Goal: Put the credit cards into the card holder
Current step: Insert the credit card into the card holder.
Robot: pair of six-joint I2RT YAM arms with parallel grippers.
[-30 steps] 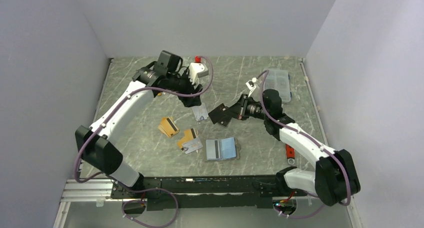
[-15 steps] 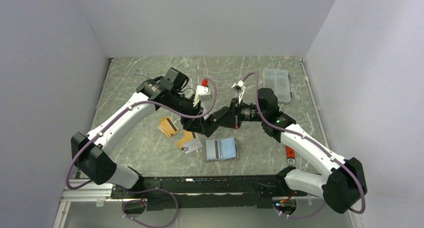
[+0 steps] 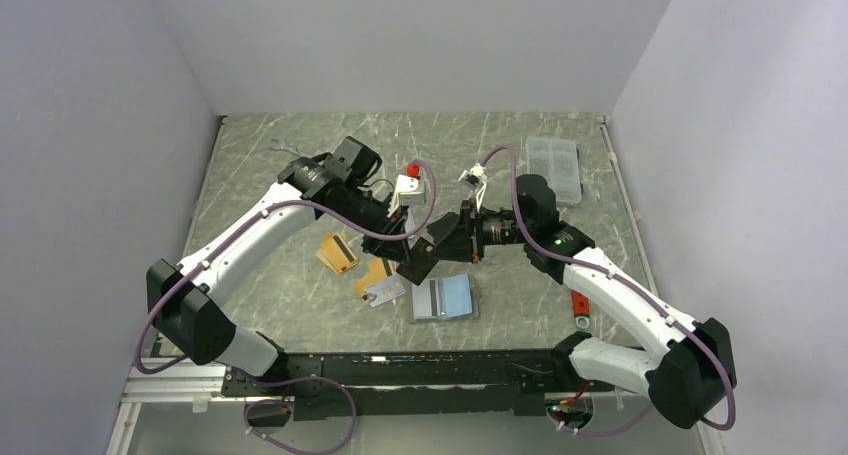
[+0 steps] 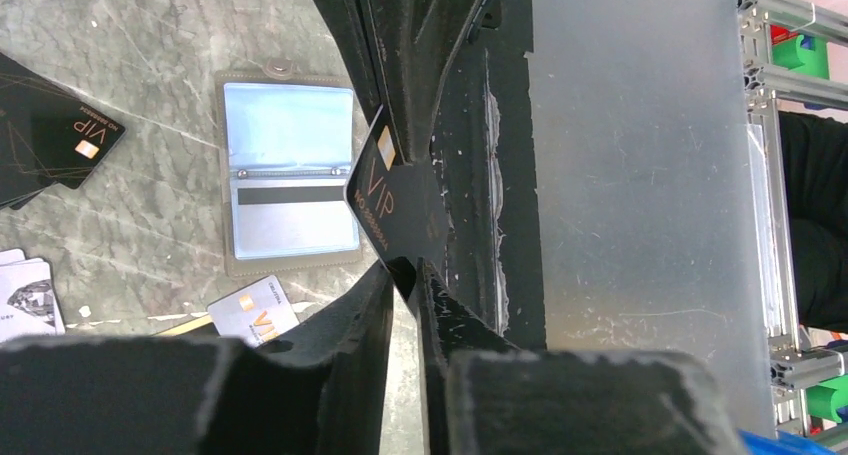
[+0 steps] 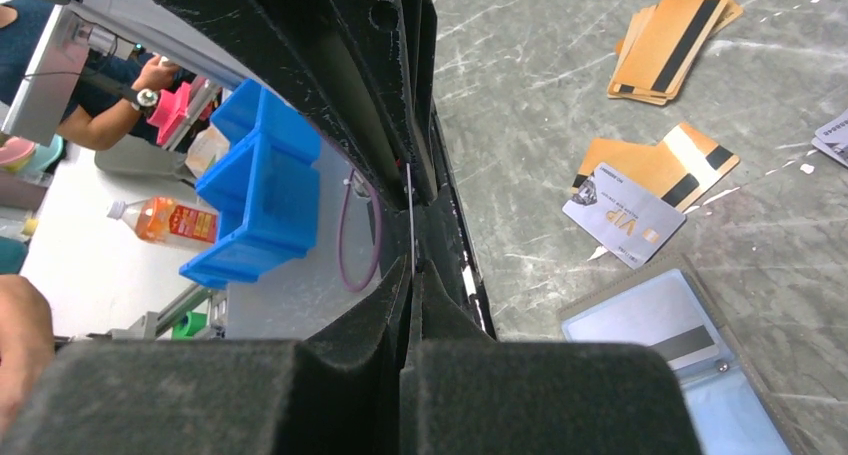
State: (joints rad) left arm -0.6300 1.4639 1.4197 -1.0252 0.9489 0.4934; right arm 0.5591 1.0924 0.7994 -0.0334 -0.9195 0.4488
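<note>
A black VIP credit card point(image 4: 388, 203) hangs in the air between both grippers, above the table's middle. My right gripper point(image 5: 411, 267) is shut on it; there the card shows edge-on as a thin line. My left gripper point(image 4: 405, 271) has its jaws drawn narrow around the card's lower corner, not yet shut on it. From above, the left gripper point(image 3: 398, 242) and right gripper point(image 3: 441, 243) meet over the card point(image 3: 413, 266). The card holder point(image 3: 445, 297) lies open, pale blue sleeves up, one striped card inside. Gold cards point(image 3: 337, 253) and a silver card point(image 3: 385, 291) lie to its left.
A clear compartment box point(image 3: 553, 166) stands at the back right. A small red object point(image 3: 580, 303) lies by the right arm. More black cards point(image 4: 50, 140) show on the table in the left wrist view. The metal rail runs along the near edge.
The two grippers have come together over the table's middle. The left jaws, wide before, have narrowed around the corner of the card held by the right gripper.
</note>
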